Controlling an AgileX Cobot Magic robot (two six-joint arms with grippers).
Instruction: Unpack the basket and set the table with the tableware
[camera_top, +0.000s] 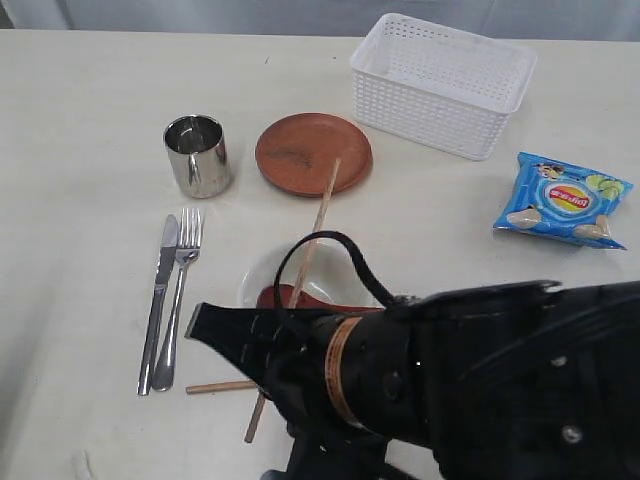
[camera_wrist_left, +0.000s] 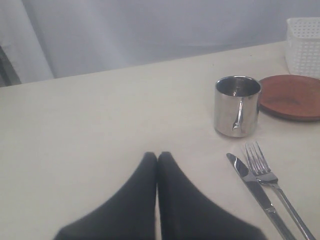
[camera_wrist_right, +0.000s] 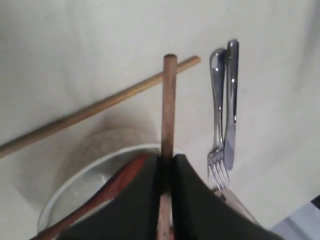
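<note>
The white basket (camera_top: 440, 85) stands at the back right. On the table (camera_top: 80, 200) are the steel cup (camera_top: 197, 155), the brown plate (camera_top: 313, 153), and the knife (camera_top: 158, 300) beside the fork (camera_top: 180, 295). The white bowl (camera_wrist_right: 85, 182) holds the red spoon (camera_wrist_right: 112, 186) and is largely under my right arm (camera_top: 450, 380). My right gripper (camera_wrist_right: 167, 159) is shut on one chopstick (camera_wrist_right: 169, 100), which crosses over the other chopstick (camera_wrist_right: 100, 107). That second chopstick (camera_top: 318, 220) lies on the table in front of the bowl. My left gripper (camera_wrist_left: 158, 155) is shut and empty above bare table.
A blue chip bag (camera_top: 563, 198) lies on the right, in front of the basket. The left wrist view shows the cup (camera_wrist_left: 237, 105), plate (camera_wrist_left: 292, 96), knife (camera_wrist_left: 255, 187) and fork (camera_wrist_left: 270, 180) to one side of the left gripper.
</note>
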